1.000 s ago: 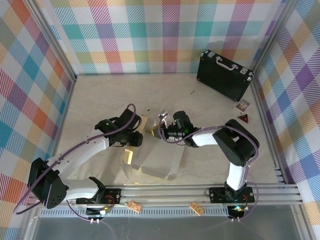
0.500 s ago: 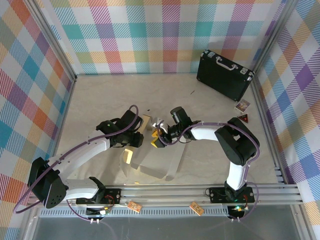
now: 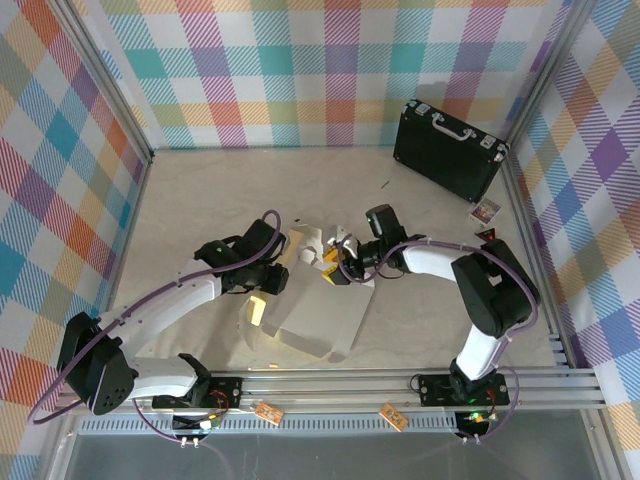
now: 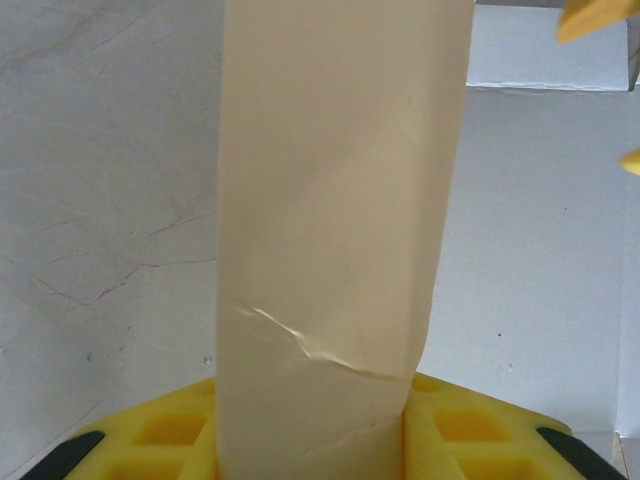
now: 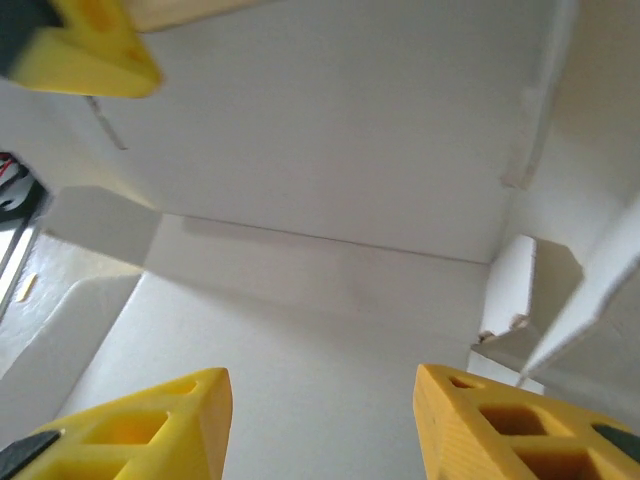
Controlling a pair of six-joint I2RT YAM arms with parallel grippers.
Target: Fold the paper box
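Observation:
The paper box (image 3: 318, 318) lies in the middle of the table with its white inside facing up and its walls partly raised. My left gripper (image 3: 279, 270) is shut on a tan flap (image 4: 340, 200) at the box's left rear; the creased flap runs up between the yellow fingers (image 4: 480, 435). My right gripper (image 3: 334, 267) hovers over the box's rear edge, open, with nothing between its yellow fingers (image 5: 500, 430). Beyond them lies the box's white floor (image 5: 320, 320), with a raised wall and a small tab (image 5: 515, 290) to the right.
A black briefcase (image 3: 447, 148) stands at the back right. Small cards (image 3: 485, 211) and a red triangular piece (image 3: 487, 236) lie by the right wall. Plaid walls enclose the table, and a metal rail (image 3: 350, 385) runs along the front.
The right gripper opened, letting go near the flap, and drew back to the right over the box's rear edge. A white flap now stands up at the rear. The left gripper kept its hold.

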